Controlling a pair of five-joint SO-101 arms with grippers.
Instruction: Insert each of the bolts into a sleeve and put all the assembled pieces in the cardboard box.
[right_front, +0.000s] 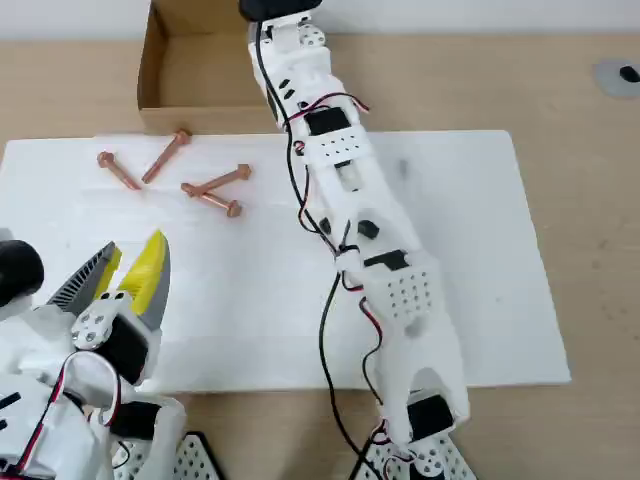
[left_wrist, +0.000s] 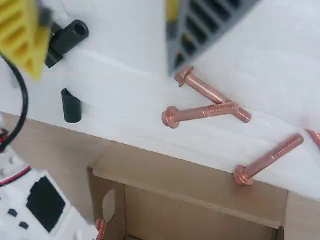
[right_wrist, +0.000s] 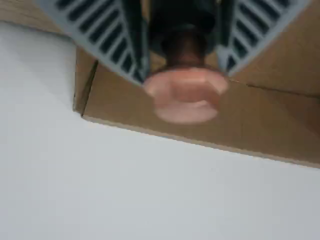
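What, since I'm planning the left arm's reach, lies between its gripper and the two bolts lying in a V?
Only bare white sheet: in the high view nothing sits between the open left gripper and the V-shaped pair of bolts.

bolts (right_front: 215, 181) on mat (right_front: 480, 250), cardboard box (right_front: 200, 118) behind mat

Four copper-coloured metal bolts (right_front: 165, 157) on a white foam sheet (right_front: 470, 260), open brown cardboard box (right_front: 152, 70) behind, white right arm (right_front: 350, 190) stretched to the box, yellow-and-grey left hand (right_front: 133, 246) with fingers spread
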